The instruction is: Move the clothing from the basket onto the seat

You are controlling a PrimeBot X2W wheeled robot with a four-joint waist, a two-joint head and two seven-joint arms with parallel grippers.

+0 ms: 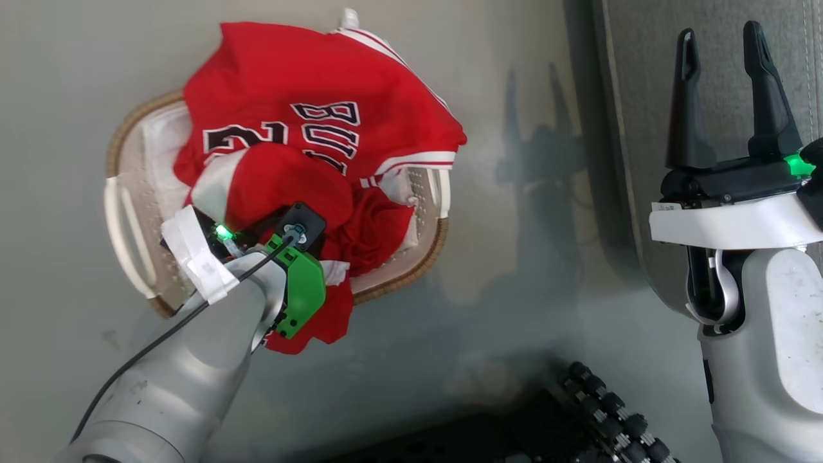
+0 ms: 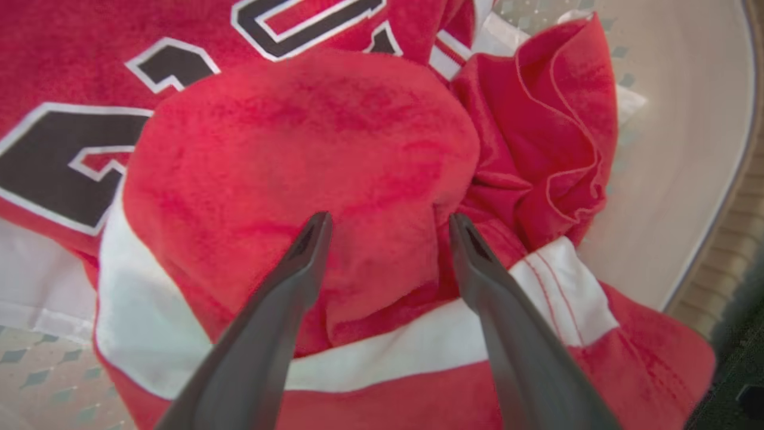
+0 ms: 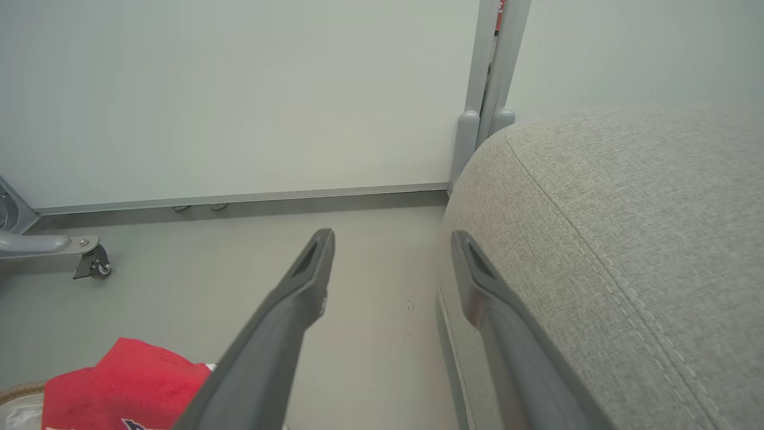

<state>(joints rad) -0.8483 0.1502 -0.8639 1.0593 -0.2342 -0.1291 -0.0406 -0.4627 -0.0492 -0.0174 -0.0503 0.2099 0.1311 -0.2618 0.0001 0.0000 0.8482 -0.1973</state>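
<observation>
The left gripper [image 2: 389,220] has its two long dark fingers spread wide, the tips straddling a rounded mound of red fabric clothing [image 2: 298,149] with white and red striped trim. Nothing is pinched. The right gripper [image 1: 720,32] is likewise spread and empty. It sits at three o'clock in the head view, fingers pointing to twelve, seen against the large grey fabric-upholstered seat [image 1: 643,128].

The clothing lies heaped in the small oval white perforated plastic basket [image 1: 122,212] with a brown woven rim. The basket is at ten o'clock in the head view, on a pale grey floor [image 1: 64,96]. One red hem spills over the basket's rim at six o'clock. The seat is well apart from the basket, toward two o'clock.

We judge the step in hand to be the first grasp. To do it well, we would sink the tips either side of the mound so a thick fold sits between them. We would then close firmly and lift straight up until trailing cloth clears the rim. The light basket may rise too.

In the head view the left wrist covers its own fingers. We cannot tell how many garments there are, nor whether the tips touch cloth. The folded black lettering reads "BU" and "2". The seat is cut off at the frame's edge. A dark ribbed shape [image 1: 611,411] at five o'clock is hard to make out.
</observation>
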